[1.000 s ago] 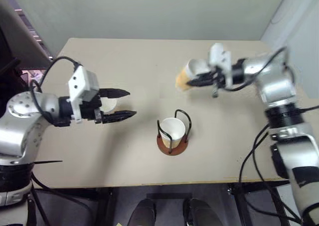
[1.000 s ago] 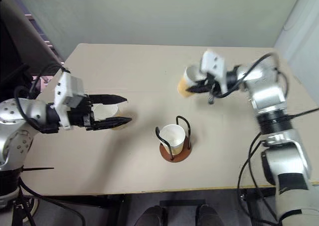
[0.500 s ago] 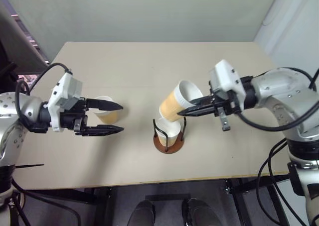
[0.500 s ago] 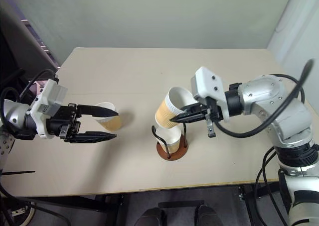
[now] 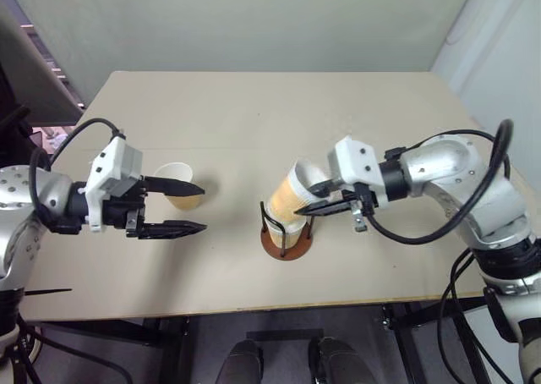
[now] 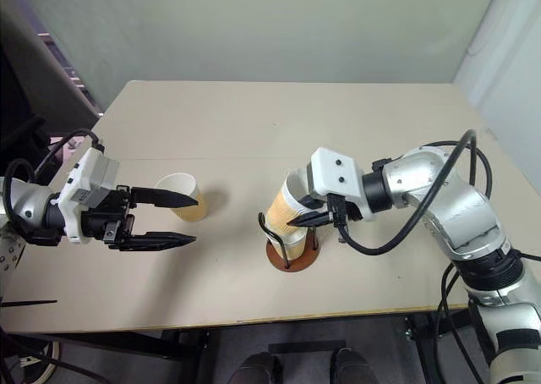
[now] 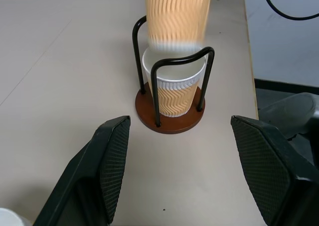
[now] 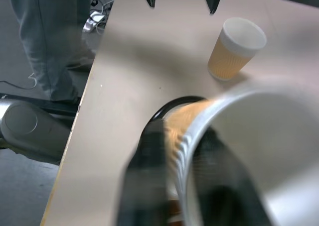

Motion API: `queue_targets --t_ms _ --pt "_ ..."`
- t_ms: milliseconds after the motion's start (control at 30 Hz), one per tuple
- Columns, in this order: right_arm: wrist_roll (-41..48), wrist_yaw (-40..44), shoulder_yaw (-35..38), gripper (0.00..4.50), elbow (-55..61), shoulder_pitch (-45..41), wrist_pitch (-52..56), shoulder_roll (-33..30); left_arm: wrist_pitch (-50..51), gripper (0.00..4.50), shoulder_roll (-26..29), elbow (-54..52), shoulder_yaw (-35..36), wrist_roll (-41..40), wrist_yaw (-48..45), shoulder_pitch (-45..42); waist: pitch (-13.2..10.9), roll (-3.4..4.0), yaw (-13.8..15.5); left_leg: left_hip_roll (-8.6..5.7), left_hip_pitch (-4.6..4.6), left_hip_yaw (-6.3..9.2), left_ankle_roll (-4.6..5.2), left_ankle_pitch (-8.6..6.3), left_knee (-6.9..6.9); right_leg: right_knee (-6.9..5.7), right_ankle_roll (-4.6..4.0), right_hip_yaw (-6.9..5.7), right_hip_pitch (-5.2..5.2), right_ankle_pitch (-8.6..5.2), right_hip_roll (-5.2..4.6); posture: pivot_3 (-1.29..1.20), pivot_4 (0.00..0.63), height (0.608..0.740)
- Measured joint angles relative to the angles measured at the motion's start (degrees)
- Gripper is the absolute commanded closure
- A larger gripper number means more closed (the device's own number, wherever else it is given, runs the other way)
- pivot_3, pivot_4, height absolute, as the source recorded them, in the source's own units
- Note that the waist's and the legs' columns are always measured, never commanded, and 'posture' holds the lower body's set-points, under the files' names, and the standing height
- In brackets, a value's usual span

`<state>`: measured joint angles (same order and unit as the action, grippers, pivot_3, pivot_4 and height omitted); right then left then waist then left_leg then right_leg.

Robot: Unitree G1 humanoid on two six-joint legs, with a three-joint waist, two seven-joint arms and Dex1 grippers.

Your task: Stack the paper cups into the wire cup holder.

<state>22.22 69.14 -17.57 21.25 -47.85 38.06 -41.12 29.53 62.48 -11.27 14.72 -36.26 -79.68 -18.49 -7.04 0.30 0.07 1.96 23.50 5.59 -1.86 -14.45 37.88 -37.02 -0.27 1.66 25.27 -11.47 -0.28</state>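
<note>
Altogether we count three paper cups, one wire cup holder [image 5: 286, 232] and two grippers on the beige table [image 5: 254, 113]. The holder stands near the table's front edge, about the middle; its round reddish-brown base carries thin black wire loops. One cup, the seated cup [image 7: 174, 89], sits upright inside the loops on the base. A second, the tilted cup [image 5: 296, 197], leans with its white rim toward 1 o'clock and its narrow end lowered into the mouth of the seated cup (the left wrist view shows it entering from above, blurred). The right gripper [image 5: 331, 195] reaches in from 3 o'clock of the holder, and its fingers lie on either side of the tilted cup's wall near the rim, one inside the mouth and one outside; whether they press on it or have eased off we cannot tell. The third, the lone cup [image 5: 180, 186], stands upright well apart from the holder, at about 10 o'clock of it. The left gripper [image 5: 190, 206] points toward the holder with its two black fingers spread wide, one finger passing in front of the lone cup, nothing between them.
</note>
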Motion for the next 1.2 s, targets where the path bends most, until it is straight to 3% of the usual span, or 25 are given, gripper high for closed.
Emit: queue_targets --t_ms 267,367,533,767,1000,1200 --pt "-0.01 0.03 0.08 0.04 -0.46 -0.50 -0.21 -0.28 -1.70 1.04 0.07 1.17 0.16 1.61 0.30 0.07 0.00 0.00 0.01 0.00 0.01 0.00 0.00 0.00 0.00 0.01 -0.01 0.00 0.00 0.00 0.00 0.00 0.150 0.740" --pt "2.98 0.08 4.48 0.04 -1.49 -0.34 0.27 -1.23 -4.29 1.04 0.45 5.11 -0.28 5.67 3.01 -2.21 0.00 0.00 0.20 0.00 0.04 0.01 0.00 0.00 0.02 0.01 -0.01 0.00 0.01 0.00 0.00 0.00 0.150 0.740" --pt "11.46 -5.66 22.74 0.04 -9.77 0.54 2.31 0.74 -11.68 1.04 3.98 13.99 -3.21 17.56 9.38 -6.77 0.04 -0.04 0.40 -0.07 -0.05 -0.02 0.01 0.00 0.04 0.07 -0.01 0.10 -0.07 0.00 -0.03 0.00 0.150 0.740" --pt "7.56 -11.11 16.53 0.04 -11.85 3.49 0.44 6.15 -19.87 1.04 2.52 21.11 -12.89 28.19 11.41 -10.28 0.02 0.00 -0.04 -0.03 0.09 0.01 -0.01 0.01 -0.20 -0.01 0.46 0.05 0.29 0.28 0.01 0.00 0.150 0.740" --pt "7.20 -11.80 16.25 0.04 -11.94 1.99 -0.52 6.75 -21.29 1.04 -0.86 25.49 -17.83 32.98 12.12 -12.78 0.02 -0.01 0.17 -0.02 0.48 0.06 -0.08 0.05 0.00 0.09 0.49 -0.03 0.48 0.28 -0.01 0.00 0.150 0.740" --pt "7.39 -12.12 16.25 0.00 -11.55 1.96 -0.44 6.74 -22.24 3.18 -2.23 27.73 -18.83 34.01 11.25 -14.03 0.02 -0.01 0.22 -0.03 0.52 0.05 -0.07 0.04 0.06 0.11 0.50 -0.02 0.49 0.28 -0.01 0.00 0.150 0.740"
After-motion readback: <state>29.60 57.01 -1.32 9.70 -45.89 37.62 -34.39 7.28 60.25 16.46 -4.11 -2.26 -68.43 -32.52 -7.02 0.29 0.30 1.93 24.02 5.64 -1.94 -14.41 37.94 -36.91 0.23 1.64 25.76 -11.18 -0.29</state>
